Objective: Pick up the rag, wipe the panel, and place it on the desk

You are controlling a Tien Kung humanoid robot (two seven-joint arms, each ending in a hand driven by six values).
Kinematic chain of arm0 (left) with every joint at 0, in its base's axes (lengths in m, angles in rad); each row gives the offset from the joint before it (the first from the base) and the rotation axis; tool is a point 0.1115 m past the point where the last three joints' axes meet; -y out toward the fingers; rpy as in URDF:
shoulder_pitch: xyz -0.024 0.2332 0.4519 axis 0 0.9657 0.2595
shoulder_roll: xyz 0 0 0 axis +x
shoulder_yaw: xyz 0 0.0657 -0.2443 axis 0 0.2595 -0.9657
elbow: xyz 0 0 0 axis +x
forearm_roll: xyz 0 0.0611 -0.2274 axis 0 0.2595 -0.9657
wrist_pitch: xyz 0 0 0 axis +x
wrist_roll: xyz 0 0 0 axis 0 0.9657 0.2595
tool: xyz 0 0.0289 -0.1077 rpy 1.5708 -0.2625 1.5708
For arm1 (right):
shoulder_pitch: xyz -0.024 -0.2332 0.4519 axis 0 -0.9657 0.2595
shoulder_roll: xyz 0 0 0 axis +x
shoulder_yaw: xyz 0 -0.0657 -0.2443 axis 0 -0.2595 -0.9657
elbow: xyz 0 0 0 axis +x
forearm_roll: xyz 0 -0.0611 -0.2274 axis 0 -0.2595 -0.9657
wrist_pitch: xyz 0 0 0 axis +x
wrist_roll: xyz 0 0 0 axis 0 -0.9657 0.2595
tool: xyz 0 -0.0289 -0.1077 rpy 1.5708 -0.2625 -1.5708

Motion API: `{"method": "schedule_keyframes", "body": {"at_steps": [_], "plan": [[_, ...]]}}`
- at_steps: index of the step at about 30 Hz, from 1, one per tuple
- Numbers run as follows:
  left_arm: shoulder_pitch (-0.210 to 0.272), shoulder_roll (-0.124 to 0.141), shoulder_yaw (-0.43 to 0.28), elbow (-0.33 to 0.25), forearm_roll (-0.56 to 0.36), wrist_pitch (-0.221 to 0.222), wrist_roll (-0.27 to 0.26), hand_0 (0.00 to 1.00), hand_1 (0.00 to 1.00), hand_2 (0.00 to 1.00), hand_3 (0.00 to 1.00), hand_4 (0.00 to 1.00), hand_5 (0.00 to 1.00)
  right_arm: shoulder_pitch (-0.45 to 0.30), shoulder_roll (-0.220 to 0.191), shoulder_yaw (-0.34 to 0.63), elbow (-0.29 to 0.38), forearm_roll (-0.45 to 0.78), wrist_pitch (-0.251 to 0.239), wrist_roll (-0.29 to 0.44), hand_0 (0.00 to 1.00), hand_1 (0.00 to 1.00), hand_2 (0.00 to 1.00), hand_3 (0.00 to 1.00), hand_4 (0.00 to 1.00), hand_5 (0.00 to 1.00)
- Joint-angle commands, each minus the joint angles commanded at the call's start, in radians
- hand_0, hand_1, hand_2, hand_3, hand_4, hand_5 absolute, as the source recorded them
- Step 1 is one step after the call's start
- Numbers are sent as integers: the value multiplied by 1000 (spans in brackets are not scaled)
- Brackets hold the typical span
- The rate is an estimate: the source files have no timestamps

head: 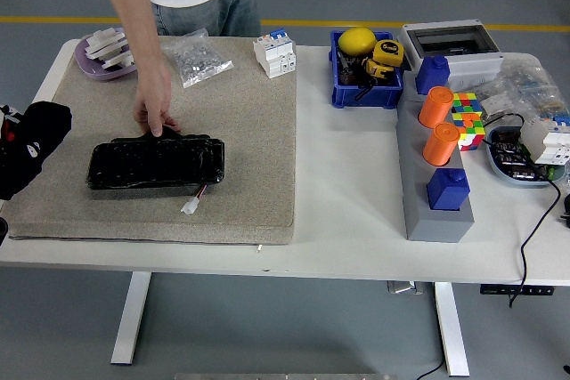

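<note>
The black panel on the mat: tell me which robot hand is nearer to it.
Left. The left hand, covered by the black rag, sits at the mat's left edge, apart from the black panel. The right hand is out of view. A person's hand touches the panel's far edge.

The panel [156, 164] was glossy black on a speckled beige mat [240, 131], itself on a white table [347, 184]. A blue bin [365, 93] held yellow items. Two orange cylinders [437, 124] and blue blocks [447, 189] stood on a grey base [426, 211], beside a multicoloured cube [468, 117].
</note>
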Motion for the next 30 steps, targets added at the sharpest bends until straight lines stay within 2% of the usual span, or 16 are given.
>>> {"method": "schedule_keyframes", "body": {"at_steps": [3,5,9,17,30], "plan": [[33,-13,7,-93,0,-12,41,199,130,567,542,371,2,-2,-1,1,0,-1,1,0,740,534,656,622,998,605],[46,-23,24,-133,-6,-14,58,199,130,567,542,371,2,-3,-1,2,0,-1,2,1,740,534,656,622,998,605],[60,-47,57,-175,-10,-12,83,195,129,566,543,391,2,-2,0,3,0,-2,2,2,738,533,656,622,998,607],[51,-75,107,-163,-24,14,90,197,126,559,537,354,2,2,-3,2,0,-2,0,2,739,533,656,622,998,605],[22,-83,203,-172,-54,16,93,198,126,560,537,357,2,4,-5,-1,0,0,1,3,739,534,656,622,998,606]]}}
